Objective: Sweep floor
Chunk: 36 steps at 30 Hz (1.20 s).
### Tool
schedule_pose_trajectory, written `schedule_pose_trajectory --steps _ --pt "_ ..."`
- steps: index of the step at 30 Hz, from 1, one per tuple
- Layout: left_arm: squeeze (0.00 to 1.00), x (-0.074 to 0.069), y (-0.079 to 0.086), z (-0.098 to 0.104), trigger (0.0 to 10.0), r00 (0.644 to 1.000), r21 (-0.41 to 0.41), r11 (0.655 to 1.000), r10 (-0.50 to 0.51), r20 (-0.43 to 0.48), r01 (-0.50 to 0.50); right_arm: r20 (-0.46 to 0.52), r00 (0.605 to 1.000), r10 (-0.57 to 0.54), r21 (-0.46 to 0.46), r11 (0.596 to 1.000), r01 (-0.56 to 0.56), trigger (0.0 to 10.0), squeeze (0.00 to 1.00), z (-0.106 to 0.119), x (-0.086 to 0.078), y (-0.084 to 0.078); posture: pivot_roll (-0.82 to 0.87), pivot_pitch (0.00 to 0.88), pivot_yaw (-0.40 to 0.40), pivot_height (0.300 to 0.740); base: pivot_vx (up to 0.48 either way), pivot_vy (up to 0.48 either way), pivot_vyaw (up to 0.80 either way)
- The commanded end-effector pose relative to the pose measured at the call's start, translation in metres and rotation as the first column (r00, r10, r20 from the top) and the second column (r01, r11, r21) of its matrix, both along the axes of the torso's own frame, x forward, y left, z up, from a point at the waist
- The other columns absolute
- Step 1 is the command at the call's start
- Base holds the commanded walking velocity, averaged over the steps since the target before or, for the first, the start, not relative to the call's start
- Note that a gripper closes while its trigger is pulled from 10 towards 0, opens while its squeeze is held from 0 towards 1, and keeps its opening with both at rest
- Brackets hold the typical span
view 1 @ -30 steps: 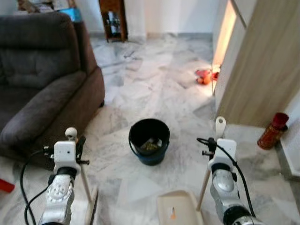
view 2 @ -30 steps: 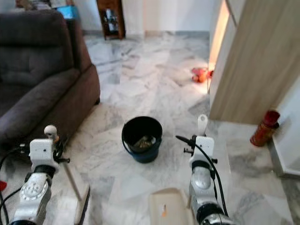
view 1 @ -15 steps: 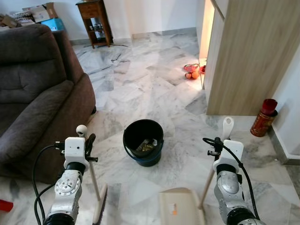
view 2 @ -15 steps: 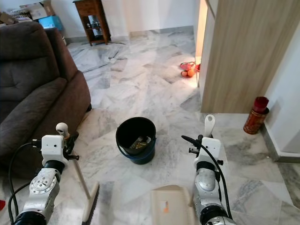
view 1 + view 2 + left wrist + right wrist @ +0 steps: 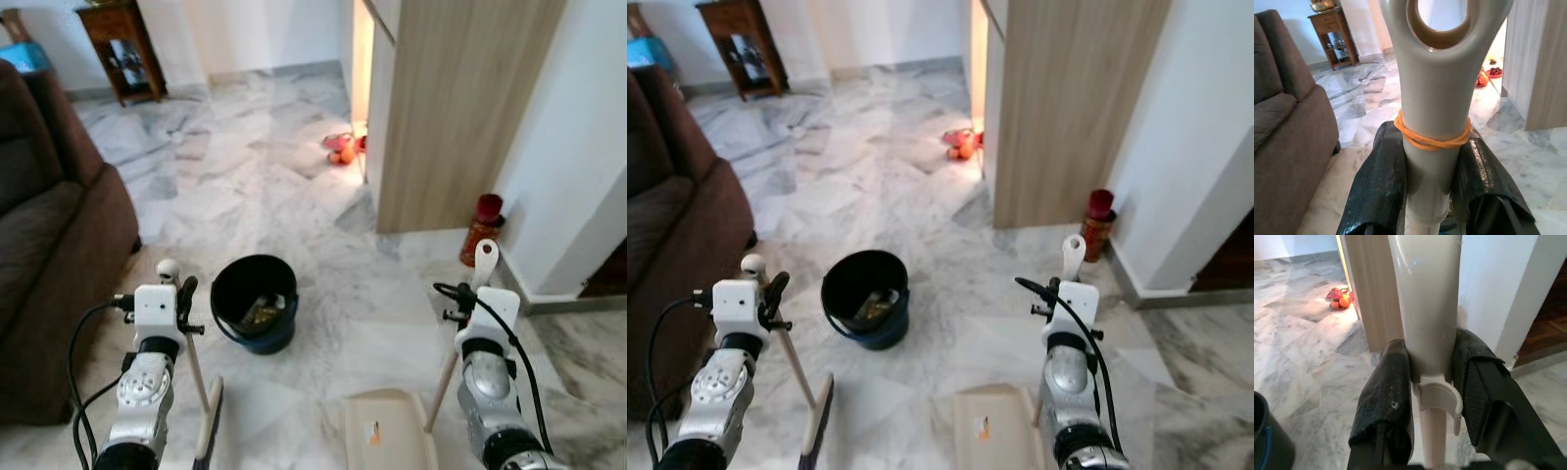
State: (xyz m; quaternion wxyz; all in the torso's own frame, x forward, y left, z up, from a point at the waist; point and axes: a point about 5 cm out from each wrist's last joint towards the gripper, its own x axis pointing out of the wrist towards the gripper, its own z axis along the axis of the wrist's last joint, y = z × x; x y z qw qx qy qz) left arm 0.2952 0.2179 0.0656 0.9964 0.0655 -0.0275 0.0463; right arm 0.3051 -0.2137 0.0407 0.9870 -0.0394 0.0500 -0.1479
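Left tool (image 5: 1422, 186) clamps broom handle (image 5: 1432, 98); right tool (image 5: 1432, 401) clamps dustpan handle (image 5: 1425, 308). Marble floor (image 5: 294, 196); black bucket (image 5: 255, 302) between tools, contents possibly debris. Brown sofa (image 5: 49, 255) beyond left tool.

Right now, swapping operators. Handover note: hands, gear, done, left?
Left hand: shut on the broom handle, head on the floor by the robot's left side.
Right hand: shut on the dustpan handle, pan resting on the floor in front.
Bucket: ahead, slightly left, next to the sofa, with debris inside.
Done: both tools gripped.
Left: probably sweep, then empty the pan into the bucket.
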Motion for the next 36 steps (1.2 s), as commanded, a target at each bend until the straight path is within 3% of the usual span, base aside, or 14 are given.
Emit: schedule_pose_trajectory --steps 1,13,31,36 --pt "0.0 -0.0008 0.0143 0.0081 10.0 0.998 0.039 0.998 0.042 0.035 -0.043 0.016 0.999 0.029 0.003 1.0 -0.029 10.0 0.0 0.0067 0.0082 0.0079 0.0 0.0 0.061 0.74 0.0 0.0 -0.8" --pt "0.0 0.0008 0.0124 0.0081 10.0 0.998 0.05 0.997 0.051 0.041 -0.053 0.004 0.999 0.051 -0.003 0.999 -0.051 10.0 0.0 0.0077 0.0109 0.0101 0.02 0.0 0.041 0.74 0.0 -0.089 -0.8" --pt "0.0 0.0028 0.0109 0.0089 10.0 0.998 0.065 0.997 0.045 0.039 -0.048 0.001 0.999 0.054 0.001 0.999 -0.054 10.0 0.0 0.008 0.0123 0.0122 0.02 0.0 0.043 0.74 0.0 -0.311 -0.8" --pt "0.0 0.0015 0.009 0.0075 10.0 0.998 0.048 0.998 0.049 0.041 -0.051 -0.002 0.998 0.056 -0.001 0.998 -0.056 10.0 0.0 0.0076 0.0121 0.0117 0.02 0.0 0.034 0.74 0.0 0.0 -0.8"
